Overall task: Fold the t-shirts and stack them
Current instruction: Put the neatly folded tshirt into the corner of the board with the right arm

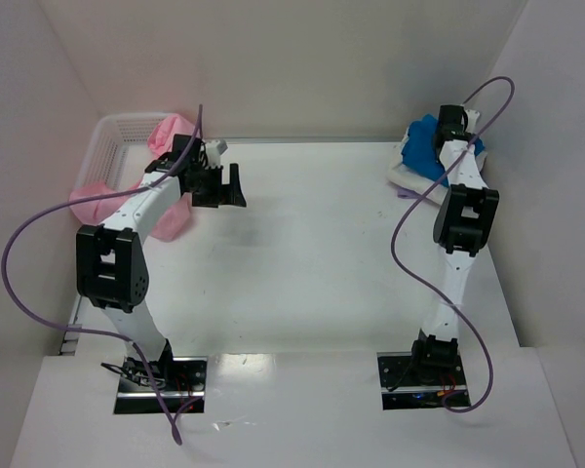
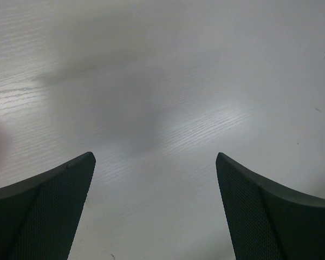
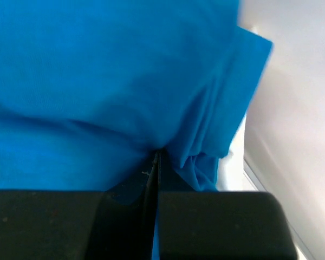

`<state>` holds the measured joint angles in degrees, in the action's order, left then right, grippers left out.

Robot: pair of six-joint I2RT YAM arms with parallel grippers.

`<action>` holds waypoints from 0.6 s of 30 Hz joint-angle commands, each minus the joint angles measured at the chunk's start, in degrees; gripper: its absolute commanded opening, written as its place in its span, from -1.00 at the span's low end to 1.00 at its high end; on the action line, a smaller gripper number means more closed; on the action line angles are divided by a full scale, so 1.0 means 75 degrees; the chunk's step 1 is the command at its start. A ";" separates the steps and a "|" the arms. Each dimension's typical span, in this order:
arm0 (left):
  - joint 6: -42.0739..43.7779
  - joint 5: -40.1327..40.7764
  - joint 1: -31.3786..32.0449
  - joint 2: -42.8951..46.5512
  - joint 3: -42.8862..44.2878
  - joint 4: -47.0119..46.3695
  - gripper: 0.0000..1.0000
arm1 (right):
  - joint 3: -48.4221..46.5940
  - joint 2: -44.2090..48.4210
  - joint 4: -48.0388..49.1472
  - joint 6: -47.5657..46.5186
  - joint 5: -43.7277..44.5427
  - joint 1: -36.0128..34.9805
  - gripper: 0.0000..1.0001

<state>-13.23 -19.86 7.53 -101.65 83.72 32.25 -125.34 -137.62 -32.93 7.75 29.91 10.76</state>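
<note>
No fold is judged completed: pink t-shirts (image 1: 102, 200) are seen heaped in and over the basket (image 1: 112, 132), and the blue t-shirt (image 1: 427, 136) is found bunched on a cream-white t-shirt (image 1: 409, 180), well apart from the basket across the surface (image 1: 312, 253). The right tool (image 3: 156, 157) is pressed together, pinching blue cloth. The left tool (image 2: 154, 157) is held spread wide near the basket, with nothing touched.

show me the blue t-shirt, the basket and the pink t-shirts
blue t-shirt (image 1: 424, 146): top view, on its bunched left part.
basket (image 1: 115, 130): top view, on its lattice wall at the far left corner.
pink t-shirts (image 1: 96, 202): top view, on the fold hanging over the basket's near side.
</note>
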 commanded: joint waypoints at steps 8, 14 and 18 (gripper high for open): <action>0.0300 -0.0282 -0.0043 -0.0392 0.0215 0.0188 1.00 | -0.0292 -0.0775 0.0242 -0.0166 0.0488 0.0088 -0.95; 0.0300 -0.0493 -0.0043 -0.0463 0.0286 0.0188 1.00 | -0.0514 -0.0027 0.0032 -0.0084 0.0324 0.0088 -0.86; 0.0219 -0.0645 -0.0043 -0.0393 0.0286 0.0118 1.00 | -0.0585 0.0887 0.0031 -0.0084 -0.0085 -0.0273 -0.58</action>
<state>-12.12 -22.37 7.53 -104.88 83.74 33.45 -126.85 -139.48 -32.64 6.55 31.27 10.44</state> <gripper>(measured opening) 0.997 0.189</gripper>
